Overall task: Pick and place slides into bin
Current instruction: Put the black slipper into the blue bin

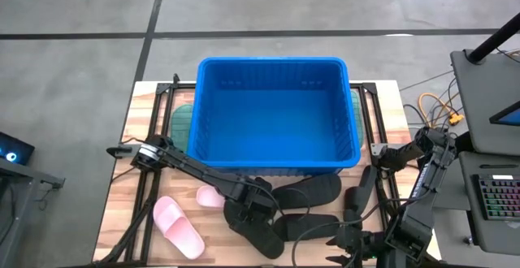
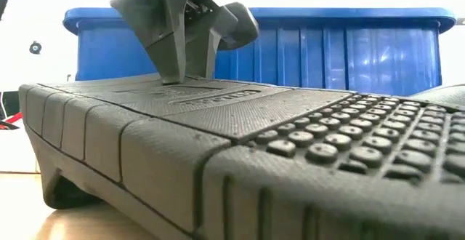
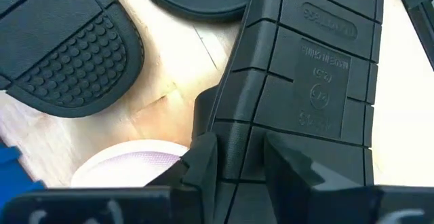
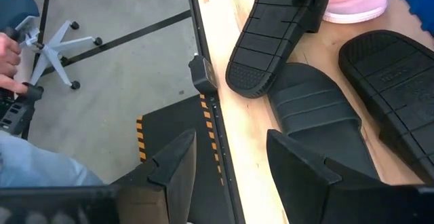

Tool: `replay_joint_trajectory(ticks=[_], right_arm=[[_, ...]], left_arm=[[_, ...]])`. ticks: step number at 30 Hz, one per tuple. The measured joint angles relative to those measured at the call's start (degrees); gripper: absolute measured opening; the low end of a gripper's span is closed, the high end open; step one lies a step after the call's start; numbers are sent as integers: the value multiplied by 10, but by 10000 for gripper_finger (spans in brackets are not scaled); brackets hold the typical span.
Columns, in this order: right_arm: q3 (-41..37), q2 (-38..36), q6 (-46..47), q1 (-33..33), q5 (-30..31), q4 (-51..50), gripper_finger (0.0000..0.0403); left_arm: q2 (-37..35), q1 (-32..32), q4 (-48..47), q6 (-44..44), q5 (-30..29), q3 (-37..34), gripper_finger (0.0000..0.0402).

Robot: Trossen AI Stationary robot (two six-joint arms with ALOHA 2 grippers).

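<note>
The blue bin (image 1: 272, 65) stands at the middle of the table's far side. In front of it lie several black slides (image 1: 313, 191) and two pink slides (image 1: 179, 227). One black slide (image 3: 319, 68) lies sole up, close to the low camera (image 2: 218, 124). My left gripper (image 3: 241, 166) points down on it, shut on its edge, next to the smaller pink slide (image 3: 129, 163). My right gripper (image 4: 230, 176) hangs open over the table's near right edge, holding nothing. My left gripper pinches the sole-up black slide by its long side edge (image 3: 237, 132), the one facing the pink slide, between its two fingers. The fingers (image 2: 178, 69) come from above, pointing down, and lie across that edge. The slide still rests low on the table.
A green mat shows beside the bin's left and right walls. Two more black slides (image 4: 319, 115) lie between my arms. A black frame rail (image 4: 207, 81) runs along the table edge. A person's hand (image 4: 8, 54) shows beyond the table near a chair base.
</note>
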Motion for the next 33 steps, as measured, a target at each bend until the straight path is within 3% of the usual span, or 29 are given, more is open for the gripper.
replay_joint_trajectory(ticks=[9, 13, 27, 33], right_arm=[[0, 0, 2, 0, 0, 0, 171], [0, 0, 2, 0, 0, 0, 171], [0, 0, 0, 0, 0, 1, 171], [0, 0, -1, 0, 0, 1, 171]], left_arm=[[-2, 0, -5, 0, -9, 17, 9], [-14, 0, -9, 0, -12, 25, 0], [-54, 0, -11, -37, -11, 24, 0], [-78, 0, -9, -36, -20, 23, 53]])
